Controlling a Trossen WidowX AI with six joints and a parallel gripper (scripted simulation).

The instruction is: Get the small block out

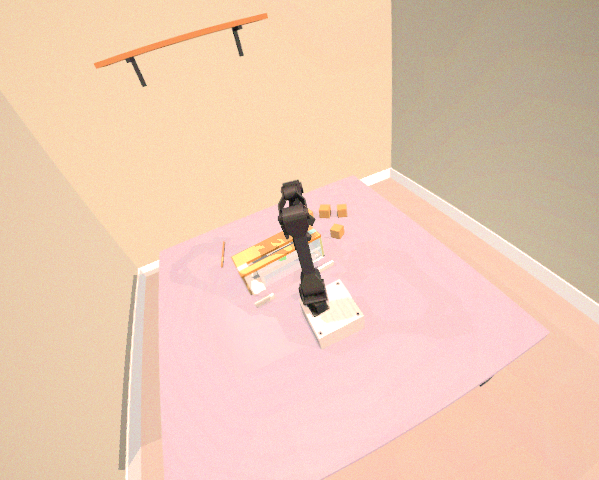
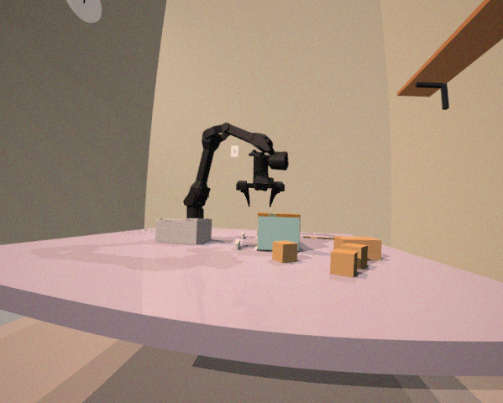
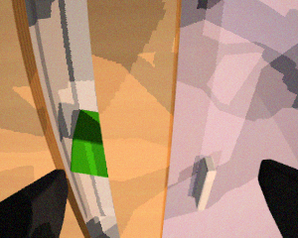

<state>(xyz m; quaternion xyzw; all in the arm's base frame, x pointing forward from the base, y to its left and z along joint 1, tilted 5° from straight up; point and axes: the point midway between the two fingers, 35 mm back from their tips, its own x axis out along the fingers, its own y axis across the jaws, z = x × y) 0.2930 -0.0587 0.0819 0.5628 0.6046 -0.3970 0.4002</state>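
Observation:
The clear-fronted box (image 1: 247,258) (image 2: 279,234) (image 3: 134,119) stands upright on the pink table (image 1: 392,361) (image 2: 177,290) (image 3: 233,149), with an orange wood-look top that has a long slot. Through the slot, the wrist view shows the green block (image 3: 89,156) inside the box; a bit of green also shows behind the front in the top view. Its height on the shelf cannot be told. My gripper (image 2: 259,205) (image 3: 166,177) points down, open and empty, above the box top. In the top view the arm hides the fingers and part of the box.
Several orange blocks, one nearest the box (image 1: 336,231) (image 2: 285,251), stand past one box end. Small pale strips (image 1: 264,300) (image 2: 237,244) (image 3: 207,183) lie before the front. A thin stick (image 1: 223,254) lies past the other end. The white arm base (image 1: 340,312) (image 2: 177,230) faces the box front.

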